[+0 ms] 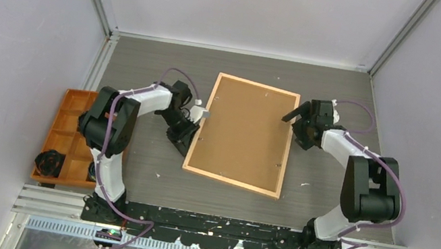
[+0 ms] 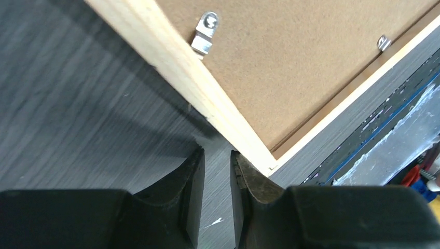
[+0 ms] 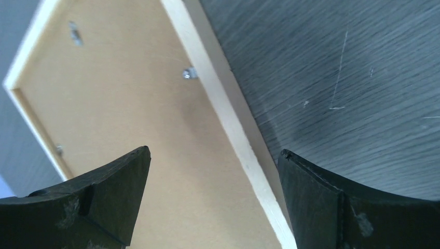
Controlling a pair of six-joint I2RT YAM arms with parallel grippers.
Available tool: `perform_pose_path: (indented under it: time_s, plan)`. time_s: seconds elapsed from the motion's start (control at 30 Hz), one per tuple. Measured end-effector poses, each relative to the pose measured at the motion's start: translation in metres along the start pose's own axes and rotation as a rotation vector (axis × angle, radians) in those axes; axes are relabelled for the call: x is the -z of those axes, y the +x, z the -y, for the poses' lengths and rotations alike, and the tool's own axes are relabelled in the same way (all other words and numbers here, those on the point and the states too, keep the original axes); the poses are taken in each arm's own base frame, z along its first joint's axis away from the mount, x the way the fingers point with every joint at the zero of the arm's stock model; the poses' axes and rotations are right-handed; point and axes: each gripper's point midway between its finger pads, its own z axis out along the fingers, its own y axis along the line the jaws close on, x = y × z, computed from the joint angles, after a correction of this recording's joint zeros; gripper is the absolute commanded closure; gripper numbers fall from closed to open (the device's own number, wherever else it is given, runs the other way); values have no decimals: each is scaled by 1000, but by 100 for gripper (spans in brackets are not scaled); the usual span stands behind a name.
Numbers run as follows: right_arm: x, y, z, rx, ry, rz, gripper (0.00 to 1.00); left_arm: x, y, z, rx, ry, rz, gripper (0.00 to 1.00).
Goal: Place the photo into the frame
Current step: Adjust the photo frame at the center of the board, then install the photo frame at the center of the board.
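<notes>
Now the frame, back up, lies just right of the narrowly parted, empty left end effector; the wide-open right end effector hovers over its opposite long edge.

Your top camera looks steeply down on the whole table, with the arm bases at bottom. Each wrist camera sits close over one long side of the frame, shared by all three.
</notes>
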Motion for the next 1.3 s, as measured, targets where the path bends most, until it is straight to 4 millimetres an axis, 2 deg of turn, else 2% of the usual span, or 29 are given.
perform_pose_path:
  time_s: [0.13,0.3,0.4,0.63,0.7,0.8,0.9,0.97,1.03,1.1,1.17,1.2,1.23,1.3]
  plan:
    - [-19,14,12,0,36,-52,3,-8,3,15,-60,-9,-26,74]
    - [-33,4,-8,8,2,-46,3,-21,8,37,-127,-1,-78,73]
    - [-45,4,-28,34,-25,-48,3,-28,15,53,-167,3,-135,73]
    - [-74,20,-96,143,-120,-57,2,-50,42,103,-238,24,-376,68]
    - [-76,25,-108,164,-139,-66,1,-56,45,120,-272,47,-415,60]
    - [-70,29,-113,183,-145,-83,1,-61,42,145,-324,104,-420,52]
    - [-56,23,-107,177,-132,-92,1,-54,31,152,-347,155,-373,49]
    - [-39,18,-104,170,-129,-88,1,-39,17,146,-350,179,-301,48]
    - [-17,11,-108,166,-149,-70,4,-8,-6,129,-332,186,-179,49]
    - [4,1,-117,158,-188,-39,8,28,-32,102,-295,148,-46,54]
    - [21,-1,-130,155,-237,-18,14,70,-62,59,-230,48,110,62]
    - [28,4,-138,160,-264,-18,18,92,-75,33,-183,-16,181,66]
    - [32,12,-144,169,-283,-26,21,108,-85,10,-137,-73,233,69]
    - [38,41,-162,199,-334,-72,25,141,-99,-44,-7,-183,320,72]
